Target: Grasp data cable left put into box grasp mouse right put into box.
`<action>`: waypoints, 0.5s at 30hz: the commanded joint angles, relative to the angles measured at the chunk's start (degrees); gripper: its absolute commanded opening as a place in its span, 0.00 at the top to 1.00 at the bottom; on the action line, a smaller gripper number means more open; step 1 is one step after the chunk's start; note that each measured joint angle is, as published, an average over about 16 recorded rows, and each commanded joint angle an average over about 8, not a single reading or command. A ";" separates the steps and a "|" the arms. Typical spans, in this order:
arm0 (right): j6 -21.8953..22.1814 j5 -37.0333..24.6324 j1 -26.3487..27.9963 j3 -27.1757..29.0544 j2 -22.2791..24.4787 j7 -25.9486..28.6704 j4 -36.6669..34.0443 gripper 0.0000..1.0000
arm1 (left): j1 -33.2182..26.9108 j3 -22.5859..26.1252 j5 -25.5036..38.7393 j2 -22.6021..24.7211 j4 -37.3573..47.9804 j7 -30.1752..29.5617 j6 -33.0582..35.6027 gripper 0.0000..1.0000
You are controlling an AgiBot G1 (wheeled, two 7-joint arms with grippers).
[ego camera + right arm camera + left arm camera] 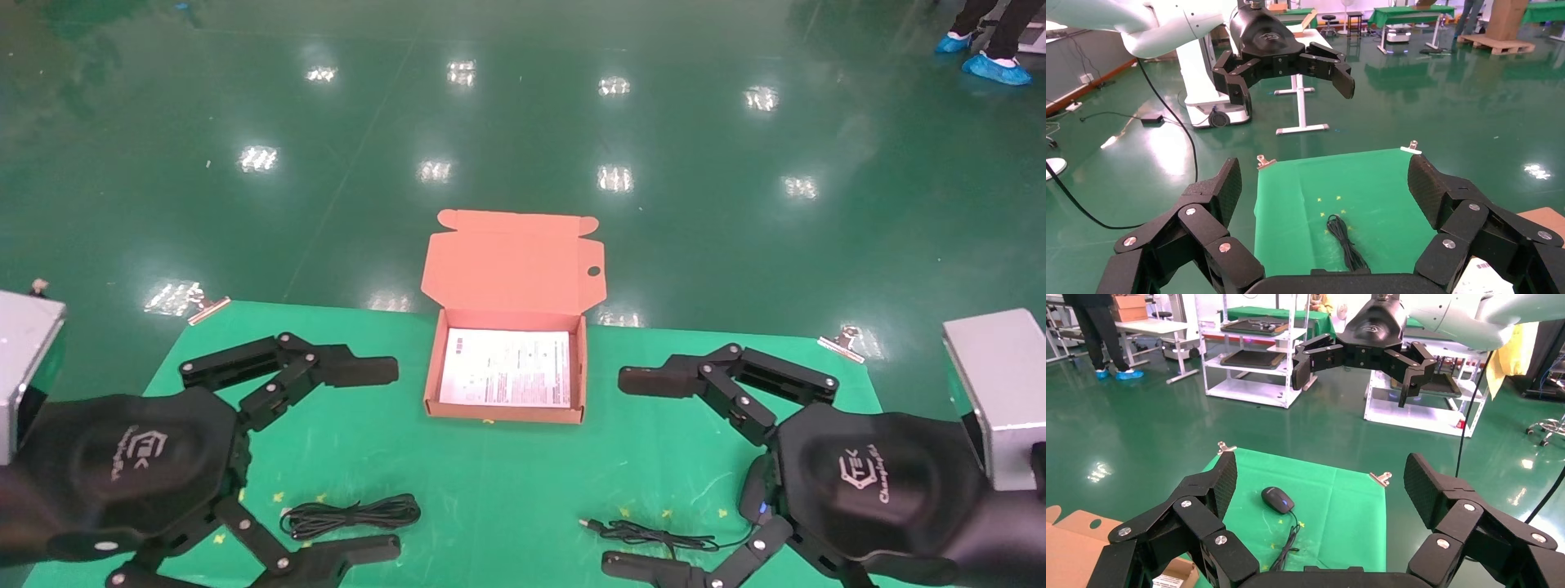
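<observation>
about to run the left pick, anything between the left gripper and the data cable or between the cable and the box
Nothing visible. The left gripper hangs open above the data cable, which lies alone on the green cloth. The cloth between it and the box is bare, and the lid stands open.

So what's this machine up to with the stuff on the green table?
Nothing is being handled yet. The robot's left pincer and right pincer both hang open above the green table, holding nothing. A bundled cable lies under the left one, and a black mouse with its cord lies under the right one. Between them, farther back, sits an open cardboard box with only a printed sheet inside. Neither item is in the box yet.
</observation>
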 commanded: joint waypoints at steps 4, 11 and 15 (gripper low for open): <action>0.00 0.00 0.00 0.00 0.00 0.00 0.00 0.00 | 0.00 0.00 0.00 0.00 0.00 0.00 0.00 0.00; -0.03 0.04 -0.03 0.04 0.00 -0.02 0.00 0.00 | -0.07 0.08 0.16 0.08 0.06 -0.03 -0.12 0.00; -0.02 0.02 -0.03 0.06 0.03 -0.04 -0.02 0.00 | -0.07 0.09 0.17 0.09 0.07 -0.02 -0.12 0.00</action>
